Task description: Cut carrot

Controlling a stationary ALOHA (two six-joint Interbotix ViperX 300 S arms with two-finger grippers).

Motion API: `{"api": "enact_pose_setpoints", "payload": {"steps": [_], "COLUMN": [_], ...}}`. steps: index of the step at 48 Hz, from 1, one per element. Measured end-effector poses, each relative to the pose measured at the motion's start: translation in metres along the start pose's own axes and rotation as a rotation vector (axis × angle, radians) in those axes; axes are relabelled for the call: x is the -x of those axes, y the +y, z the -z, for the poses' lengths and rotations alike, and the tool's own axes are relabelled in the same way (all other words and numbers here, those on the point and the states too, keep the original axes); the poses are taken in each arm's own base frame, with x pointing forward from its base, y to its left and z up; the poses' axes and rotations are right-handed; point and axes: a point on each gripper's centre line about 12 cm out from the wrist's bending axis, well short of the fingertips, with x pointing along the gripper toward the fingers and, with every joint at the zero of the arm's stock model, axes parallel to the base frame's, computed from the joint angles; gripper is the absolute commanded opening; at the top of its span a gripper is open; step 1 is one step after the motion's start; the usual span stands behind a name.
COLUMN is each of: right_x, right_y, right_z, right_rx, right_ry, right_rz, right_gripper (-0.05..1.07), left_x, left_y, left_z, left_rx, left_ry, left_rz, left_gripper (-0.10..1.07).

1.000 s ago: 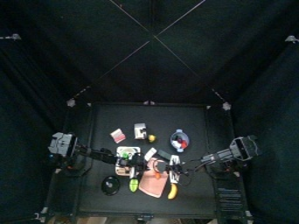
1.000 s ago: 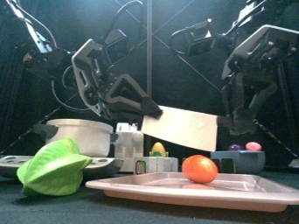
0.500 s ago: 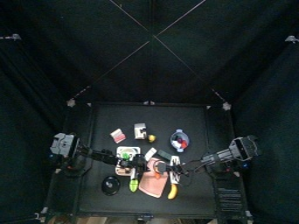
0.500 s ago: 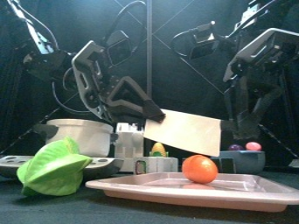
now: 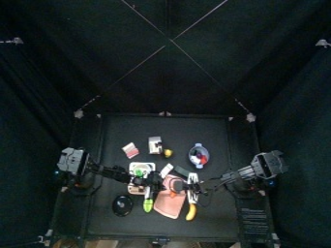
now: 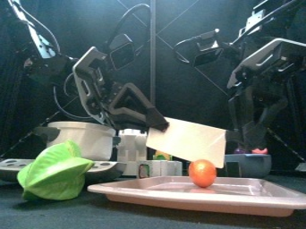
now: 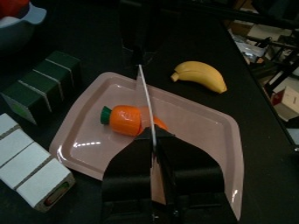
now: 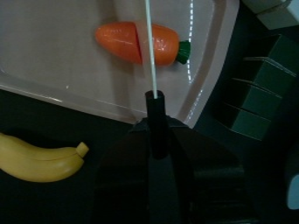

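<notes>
Over the pink tray (image 7: 222, 140), the left fingers (image 7: 156, 154), clamped on the knife (image 6: 189, 141), have lowered it toward the carrot (image 7: 128, 120).

The pink tray (image 7: 211, 140) looks like glossy plastic, catching reflections. The carrot (image 7: 126, 118) is smooth and shiny orange. The knife blade (image 6: 191, 141) appears flat, pale and matt. The worktop (image 7: 105, 44) is matt black.

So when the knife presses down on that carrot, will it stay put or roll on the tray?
The carrot looks round and lies loose on the smooth pink tray, so it may roll. Nothing pins it. The knife sits across its middle, which probably helps steady it.
</notes>
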Motion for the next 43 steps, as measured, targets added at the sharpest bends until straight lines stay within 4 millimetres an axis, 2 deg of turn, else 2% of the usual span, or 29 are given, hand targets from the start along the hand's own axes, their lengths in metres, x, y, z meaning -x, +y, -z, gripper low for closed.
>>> {"api": "enact_pose_setpoints", "payload": {"steps": [22, 43], "right_x": [-0.001, -0.003], "right_y": [0.0, 0.001], "right_z": [0.0, -0.001], "right_rx": [0.001, -0.002], "right_ry": [-0.005, -0.029], "right_rz": [-0.001, -0.015], "right_gripper": [0.47, 0.47], "left_x": [-0.005, -0.007], "left_y": [0.008, 0.009], "left_z": [0.012, 0.013], "left_rx": [-0.113, -0.157], "left_ry": [0.029, 0.063], "left_rz": [-0.014, -0.02], "left_gripper": [0.37, 0.37]}}
